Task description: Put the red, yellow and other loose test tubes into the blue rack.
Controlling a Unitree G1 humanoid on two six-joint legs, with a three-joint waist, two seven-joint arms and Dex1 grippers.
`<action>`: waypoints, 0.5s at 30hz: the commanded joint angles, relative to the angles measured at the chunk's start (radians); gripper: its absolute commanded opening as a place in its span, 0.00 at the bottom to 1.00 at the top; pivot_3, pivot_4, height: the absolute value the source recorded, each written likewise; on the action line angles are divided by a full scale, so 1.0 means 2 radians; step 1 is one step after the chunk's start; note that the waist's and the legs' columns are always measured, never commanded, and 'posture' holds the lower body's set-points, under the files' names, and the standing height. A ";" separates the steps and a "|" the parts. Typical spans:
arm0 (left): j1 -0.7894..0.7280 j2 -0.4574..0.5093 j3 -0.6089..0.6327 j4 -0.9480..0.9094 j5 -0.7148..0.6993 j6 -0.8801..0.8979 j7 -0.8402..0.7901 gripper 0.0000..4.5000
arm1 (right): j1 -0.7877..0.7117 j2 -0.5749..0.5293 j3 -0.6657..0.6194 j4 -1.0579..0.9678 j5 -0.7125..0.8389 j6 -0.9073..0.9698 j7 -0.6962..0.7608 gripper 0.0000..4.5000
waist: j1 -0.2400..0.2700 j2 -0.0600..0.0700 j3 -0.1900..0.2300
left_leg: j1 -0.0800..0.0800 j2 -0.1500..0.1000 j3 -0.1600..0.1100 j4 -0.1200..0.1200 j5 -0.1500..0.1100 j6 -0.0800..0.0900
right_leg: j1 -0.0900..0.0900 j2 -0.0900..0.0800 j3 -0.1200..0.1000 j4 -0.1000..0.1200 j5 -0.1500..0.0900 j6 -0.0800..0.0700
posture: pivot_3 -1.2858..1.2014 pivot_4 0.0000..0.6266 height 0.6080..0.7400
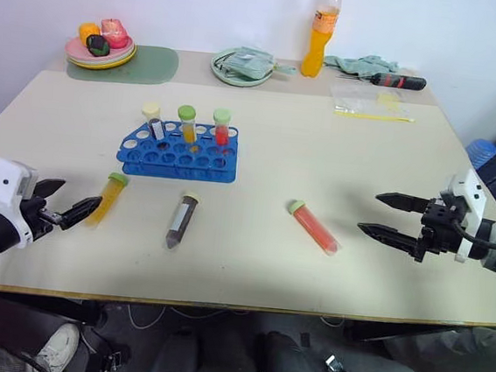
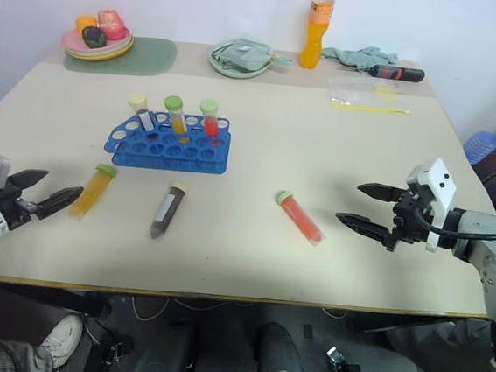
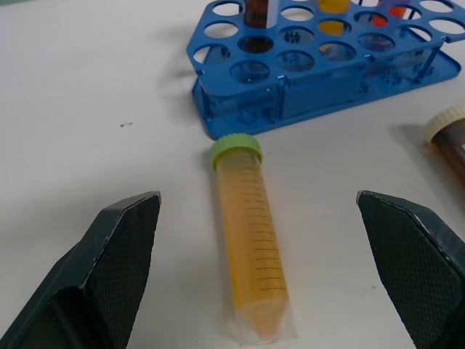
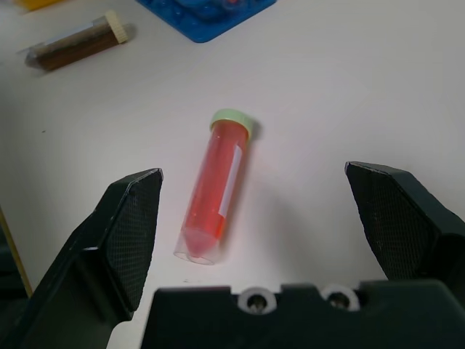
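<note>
Three loose test tubes lie flat on the table [image 1: 321,158], in front of the blue rack [image 1: 179,151]. The yellow tube [image 3: 250,236] lies nearest the left gripper [image 1: 63,203]; the dark tube [image 1: 181,219] lies in the middle; the red tube [image 1: 314,227] lies nearest the right gripper [image 1: 391,219].

Each tube is a clear, rigid plastic cylinder with a conical tip and a ribbed screw cap: green on the yellow and red tubes, cream on the dark one. Judged light, stiff and smooth-walled, the tubes are likely to roll or slip under a loose pinch. Take hold across the straight barrel, just below the cap, not on the taper.

The rack is moulded blue plastic with rows of round holes. Three capped tubes already stand upright in its back row.

Both grippers hover apart from the tubes with jaws spread wide and empty. The finger pads [image 3: 116,251] are black and finely cross-hatched.

The table top is smooth, matt beige.
</note>
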 commanded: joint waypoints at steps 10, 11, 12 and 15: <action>0.006 -0.015 0.010 -0.033 -0.012 -0.006 0.014 1.00 | -0.024 0.001 0.024 -0.042 0.004 0.020 -0.025 1.00 | 0.001 0.000 0.001 | -0.001 0.001 0.000 0.000 0.000 0.000 | 0.000 0.000 0.000 -0.002 0.000 0.000 | 0.52 0.24 1.00; 0.006 -0.015 0.010 -0.033 -0.012 -0.006 0.013 1.00 | -0.026 0.002 0.026 -0.050 0.004 0.025 -0.031 1.00 | 0.001 0.000 0.001 | -0.001 0.001 0.000 0.000 0.000 0.000 | 0.000 0.000 0.000 -0.002 0.000 0.000 | 0.52 0.24 1.00; 0.003 -0.018 0.008 -0.033 -0.014 -0.007 0.014 1.00 | -0.028 0.002 0.030 -0.061 0.004 0.034 -0.041 1.00 | 0.001 0.000 0.001 | -0.001 0.000 0.000 0.000 0.000 0.000 | 0.000 0.000 0.000 -0.002 0.000 0.000 | 0.52 0.24 1.00; -0.016 -0.031 -0.026 -0.048 -0.020 -0.007 0.012 1.00 | -0.038 -0.003 0.050 -0.115 0.003 0.079 -0.078 1.00 | 0.001 0.001 0.001 | -0.001 0.000 0.000 0.000 0.000 0.000 | -0.001 0.000 0.000 -0.001 0.000 0.000 | 0.52 0.24 1.00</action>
